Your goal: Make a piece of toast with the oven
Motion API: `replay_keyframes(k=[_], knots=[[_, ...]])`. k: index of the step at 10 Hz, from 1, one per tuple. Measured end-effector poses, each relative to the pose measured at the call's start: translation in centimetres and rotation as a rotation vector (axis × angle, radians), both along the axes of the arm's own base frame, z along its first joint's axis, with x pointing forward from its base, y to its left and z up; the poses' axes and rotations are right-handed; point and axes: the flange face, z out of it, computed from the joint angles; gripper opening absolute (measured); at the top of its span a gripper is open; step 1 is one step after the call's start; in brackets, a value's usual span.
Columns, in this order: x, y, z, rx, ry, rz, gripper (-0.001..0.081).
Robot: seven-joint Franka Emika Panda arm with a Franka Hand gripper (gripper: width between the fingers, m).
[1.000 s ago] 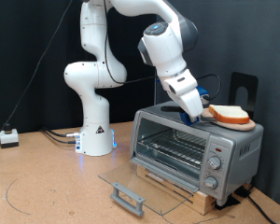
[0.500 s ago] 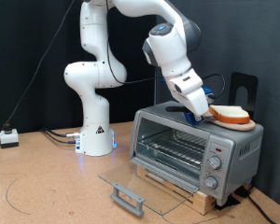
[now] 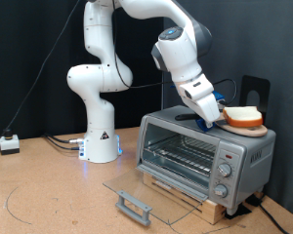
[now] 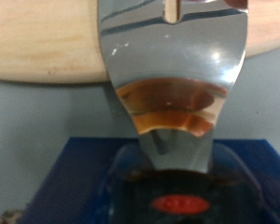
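Observation:
The silver toaster oven [image 3: 200,154] stands on a wooden base, and its glass door [image 3: 137,195] lies open and flat. The piece of toast [image 3: 244,115] sits on a round wooden board [image 3: 248,128] on top of the oven, at the exterior view's right. My gripper [image 3: 213,109] is just left of the toast, low over the oven roof. It is shut on a black-handled metal spatula [image 4: 173,75]. The blade's tip is over the board, at the toast. The toast itself does not show directly in the wrist view.
The oven's wire rack [image 3: 181,156] is bare. The door's bar handle [image 3: 134,207] sticks out towards the table's front. A black stand [image 3: 255,93] rises behind the toast. A small white box [image 3: 8,143] and cables lie at the exterior view's left.
My gripper has moved to the exterior view's right along the oven top with the spatula, up against the toast. The toast has shifted slightly right and looks a little raised.

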Motion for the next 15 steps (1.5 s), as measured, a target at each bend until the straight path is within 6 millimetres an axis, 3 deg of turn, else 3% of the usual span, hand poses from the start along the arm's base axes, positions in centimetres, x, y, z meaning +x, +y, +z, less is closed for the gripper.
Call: replay_keyframes(k=[4, 7, 11, 15], knots=[[0.2, -0.1, 0.2, 0.047, 0.001, -0.050, 0.0424], [0.9, -1.2, 2.0, 0.163, -0.001, -0.100, 0.0424], [1.7, -4.0, 4.4, 0.216, -0.013, -0.124, 0.0424], [2.6, -8.4, 6.1, 0.181, -0.024, -0.144, 0.0424]])
